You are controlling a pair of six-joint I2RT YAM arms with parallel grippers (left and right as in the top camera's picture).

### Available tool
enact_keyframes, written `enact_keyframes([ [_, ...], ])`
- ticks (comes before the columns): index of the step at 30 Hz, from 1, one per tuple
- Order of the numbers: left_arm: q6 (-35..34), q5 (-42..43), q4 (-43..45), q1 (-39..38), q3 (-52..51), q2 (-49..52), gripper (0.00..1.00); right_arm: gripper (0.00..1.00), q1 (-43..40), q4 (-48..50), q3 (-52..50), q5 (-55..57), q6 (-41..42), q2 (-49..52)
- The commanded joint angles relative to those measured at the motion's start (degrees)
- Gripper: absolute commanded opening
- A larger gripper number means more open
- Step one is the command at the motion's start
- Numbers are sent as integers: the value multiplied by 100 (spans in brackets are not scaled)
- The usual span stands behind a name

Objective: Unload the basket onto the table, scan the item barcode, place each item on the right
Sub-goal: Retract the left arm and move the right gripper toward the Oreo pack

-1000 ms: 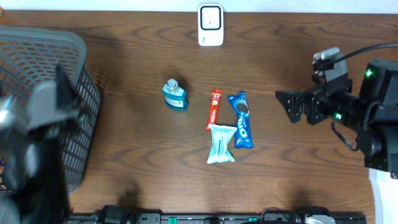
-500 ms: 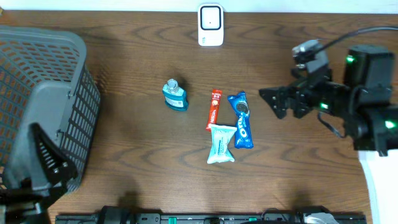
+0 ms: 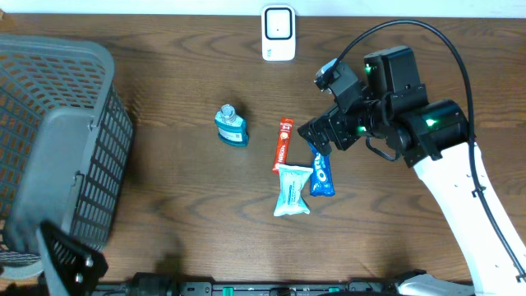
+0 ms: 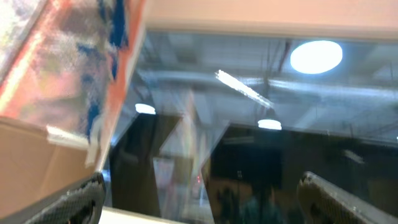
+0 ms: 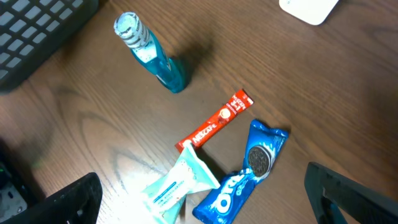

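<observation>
A white scanner [image 3: 279, 33] sits at the far edge of the table, near the middle. Nearer, a small teal bottle [image 3: 232, 126] with a clear cap stands by itself to the left of three flat packets. A slim red stick sachet [image 3: 283, 145] and a blue Oreo pack [image 3: 322, 173] lie side by side, their near ends touching a pale teal wrapper [image 3: 292, 190].

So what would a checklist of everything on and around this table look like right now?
Surface: brown wooden table.
Job's things: white scanner at far edge; Oreo pack, red stick sachet, pale packet clustered mid-table; blue bottle apart from them.
Clutter: grey mesh basket at table's end.
Jaws: right arm above Oreo pack, jaws open, empty; left arm near the basket, jaws open, pointing upward.
Cables: black cable looping over right arm.
Surroundings: ceiling lights, blurred.
</observation>
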Motion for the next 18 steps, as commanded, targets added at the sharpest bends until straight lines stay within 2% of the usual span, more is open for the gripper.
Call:
enact_keyframes([
  [1,72,31,304,234,-402,-332,98,99,57,52,109,81,-55,17],
  [8,68,31,625,577,-525,-306,98,99,92,199,225,407,-55,17],
  [18,70,11,638,586,-522,-304,98,99,317,348,428,894,-146,42],
])
